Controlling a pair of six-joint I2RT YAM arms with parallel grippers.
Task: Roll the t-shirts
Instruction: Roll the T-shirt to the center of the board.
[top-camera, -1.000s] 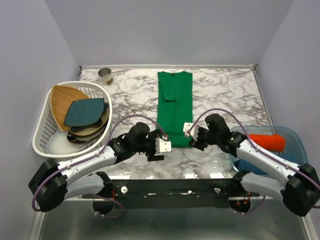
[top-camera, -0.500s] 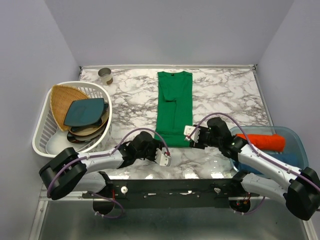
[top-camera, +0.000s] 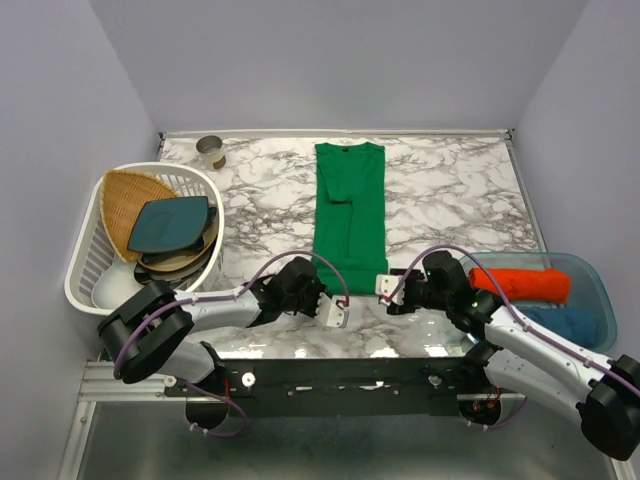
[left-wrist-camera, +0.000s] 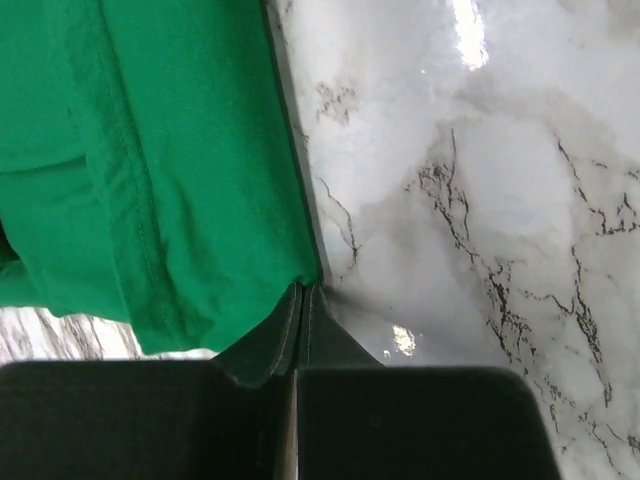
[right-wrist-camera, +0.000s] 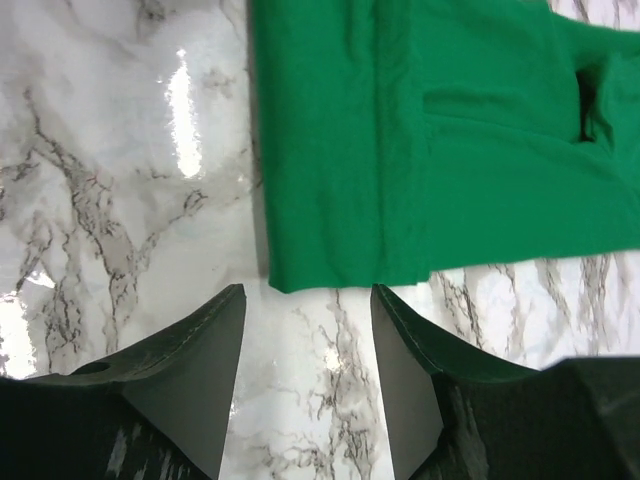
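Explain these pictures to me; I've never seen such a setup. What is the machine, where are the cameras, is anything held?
Two robot arms are bolted at the near edge of a marble table. The wide picture looks down from above and behind them; the other two come from cameras on each wrist. A folded green t-shirt lies on the table. The left gripper is shut, apparently pinching the shirt's near corner. The right gripper is open at the hem's other corner, holding nothing. An orange-red bundle sits in the blue bin.

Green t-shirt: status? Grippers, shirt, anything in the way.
Left gripper shut at near hem corner, pinch unconfirmed. Right gripper open at the other hem corner. Green t-shirt folded flat, not yet rolled. Nothing on it.
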